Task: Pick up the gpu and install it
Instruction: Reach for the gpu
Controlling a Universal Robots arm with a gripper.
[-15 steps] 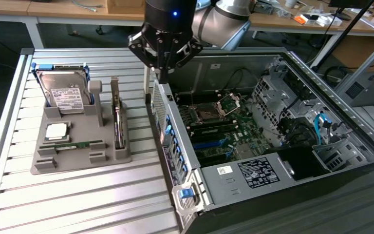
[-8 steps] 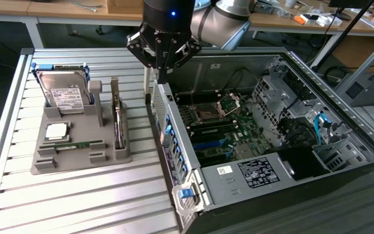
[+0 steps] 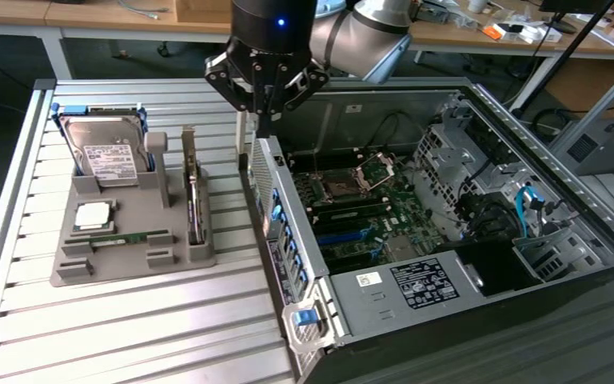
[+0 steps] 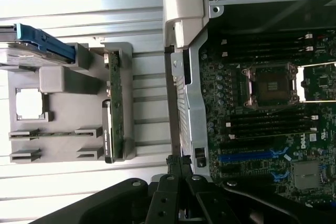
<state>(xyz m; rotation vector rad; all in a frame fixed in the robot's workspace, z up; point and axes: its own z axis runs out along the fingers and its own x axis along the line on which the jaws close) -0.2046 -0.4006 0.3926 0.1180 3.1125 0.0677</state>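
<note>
GPU (image 3: 192,192) stood on edge in the slot of the grey holder (image 3: 125,268) nearest the computer case (image 3: 563,216), with its long side running along the holder. In the wrist view the GPU (image 4: 116,103) showed as a thin green strip with a dark part toward one end.

The claw (image 3: 269,120) was shut, its fingers pressed together with nothing between them. It hung over the gap between the holder and the case's near wall, close above that wall's upper corner and clear of the card. In the wrist view the claw (image 4: 184,161) lined up with the wall's edge, not with the card.

Judging from this, the task had barely begun. The card was not gripped or lifted, and nothing sat in the blue slots (image 4: 252,157) on the motherboard (image 3: 366,204) inside the open case.

The hard drive (image 3: 109,156) and the RAM stick (image 3: 125,238) also sat in the holder, which rested on the slatted bench (image 3: 147,344).
</note>
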